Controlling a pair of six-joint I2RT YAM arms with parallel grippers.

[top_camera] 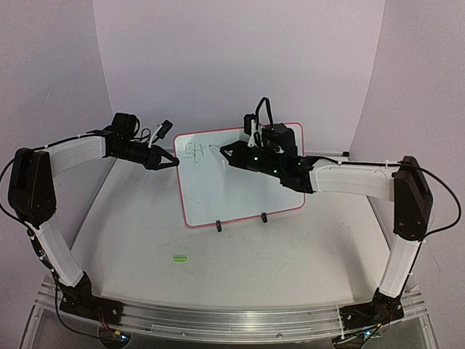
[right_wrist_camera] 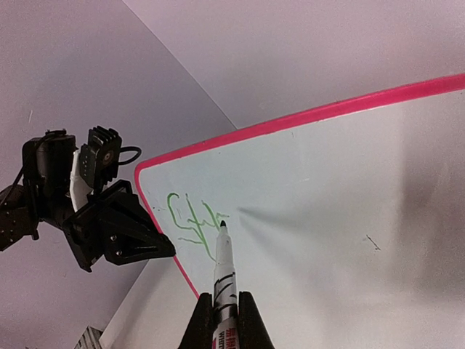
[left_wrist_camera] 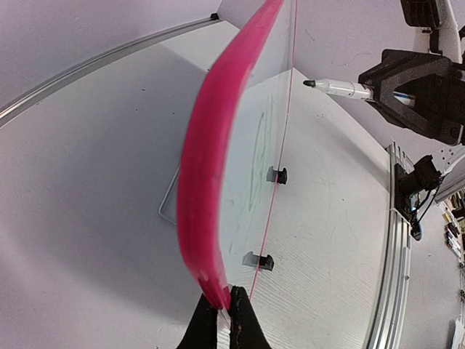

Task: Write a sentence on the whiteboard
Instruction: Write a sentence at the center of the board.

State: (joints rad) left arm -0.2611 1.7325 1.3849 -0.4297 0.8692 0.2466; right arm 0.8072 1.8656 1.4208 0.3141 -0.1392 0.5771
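Few green marks (right_wrist_camera: 192,225) are on the whiteboard (top_camera: 236,195), just two or three squiggly letters in its top left corner. That is only the start of a sentence, so I think most of the writing is left to do. Nearly all of the board is white and bare, with lots of room to the right of the marks and below them. The board stands tilted back on its two black feet (top_camera: 219,226), out toward the far edge of the surface (top_camera: 138,233), about in the middle. The left end effector (top_camera: 171,161) is closed tight on the pink frame at the board's left edge and holds it steady. The right end effector (right_wrist_camera: 225,304) is closed around a marker (right_wrist_camera: 222,265). The marker's dark tip points at the board, just to the right of the green marks. I cannot tell if the tip is touching the board or is just off it. A small green cap (top_camera: 179,257) lies alone on the surface, nearer the near edge and left of the middle. I cannot read the green letters as a word. The marker has some red and black print on its side, but it is too small to read. No brand name shows anywhere.
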